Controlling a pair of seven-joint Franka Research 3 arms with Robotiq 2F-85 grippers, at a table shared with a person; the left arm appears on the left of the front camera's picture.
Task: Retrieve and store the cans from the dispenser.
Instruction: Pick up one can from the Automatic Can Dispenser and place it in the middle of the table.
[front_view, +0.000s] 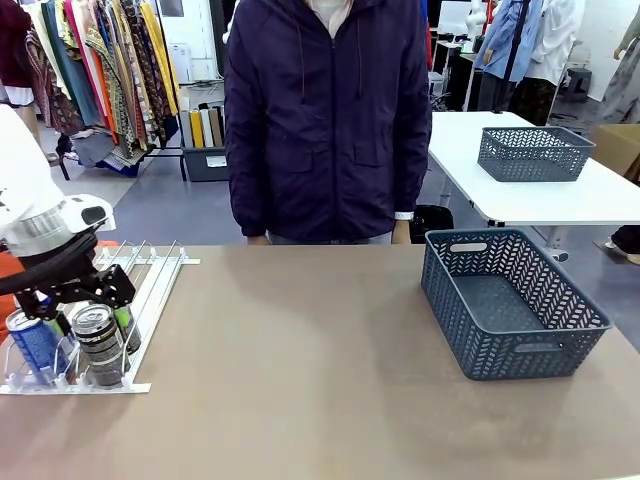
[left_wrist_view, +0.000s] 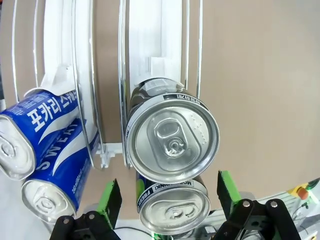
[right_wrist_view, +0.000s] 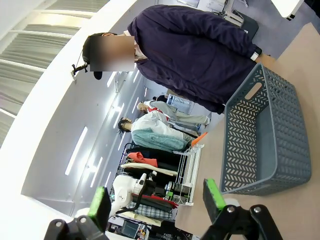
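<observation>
The dispenser (front_view: 160, 272), a clear sloped rack with white rails, sits at the table's left. At its low end stand a blue can (front_view: 32, 343) and a black can (front_view: 97, 342) with a silver top. My left gripper (front_view: 95, 308) hangs open right over the black can. In the left wrist view its green pads (left_wrist_view: 111, 199) stand apart on either side of the front black can (left_wrist_view: 173, 209), with gaps on both sides. A second black can (left_wrist_view: 172, 138) lies behind it in the lane, and blue cans (left_wrist_view: 37, 134) fill the neighbouring lane. My right gripper (right_wrist_view: 156, 205) is open and holds nothing.
A dark grey woven-pattern basket (front_view: 512, 345) stands at the table's right, also in the right wrist view as the basket (right_wrist_view: 260, 150). A person in a dark jacket (front_view: 325, 120) stands at the far edge, hands down. Another basket (front_view: 533, 152) rests on a white table behind.
</observation>
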